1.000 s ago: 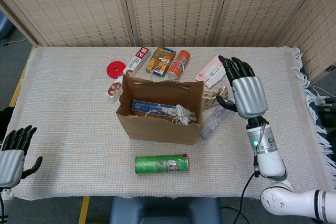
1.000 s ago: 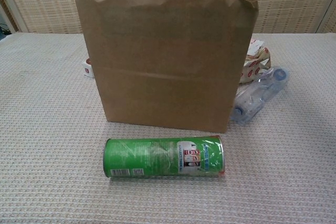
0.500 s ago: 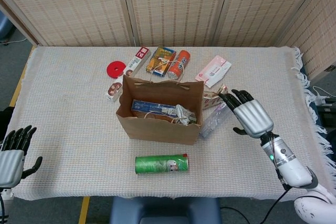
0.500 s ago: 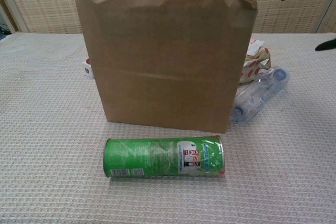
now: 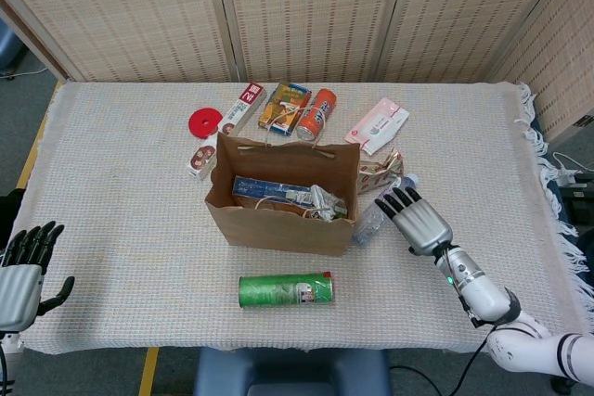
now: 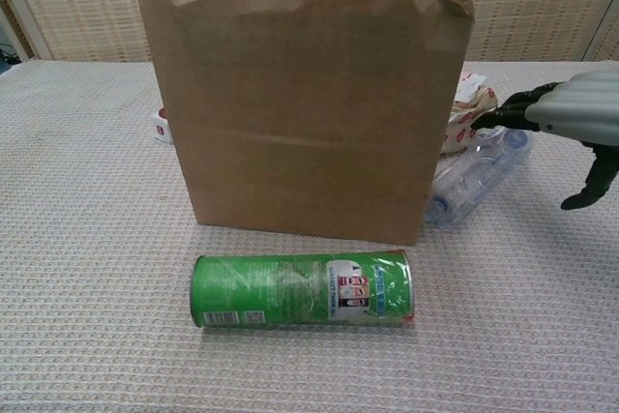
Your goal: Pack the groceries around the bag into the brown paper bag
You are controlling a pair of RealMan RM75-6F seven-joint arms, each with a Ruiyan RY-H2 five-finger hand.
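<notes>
Brown paper bag point(image 5: 283, 220) upright at centre of cloth-covered desk point(image 5: 121, 183), mouth open, with a blue box and other packed goods visible inside; green cylindrical can point(image 5: 285, 289) on its side just in front of the bag, apart from it. Behind the bag: red disc point(image 5: 204, 122), white-and-red long box point(image 5: 241, 106), yellow-blue carton point(image 5: 284, 105) and orange can point(image 5: 316, 114) in a loose row; small packet point(image 5: 200, 160) near the bag's rear left corner; pink-and-white pouch point(image 5: 378, 125) to the rear right. Clear plastic bottle point(image 6: 474, 176) lying on its side beside the bag's right wall, next to a red-patterned wrapper point(image 6: 469, 118). Right robot hand point(image 5: 415, 221) low over the bottle, palm down, fingers spread and released, grasping nothing; contact with the bottle not determinable. Left robot hand point(image 5: 22, 271) at the near left edge of the desk, fingers apart, grasping nothing.
</notes>
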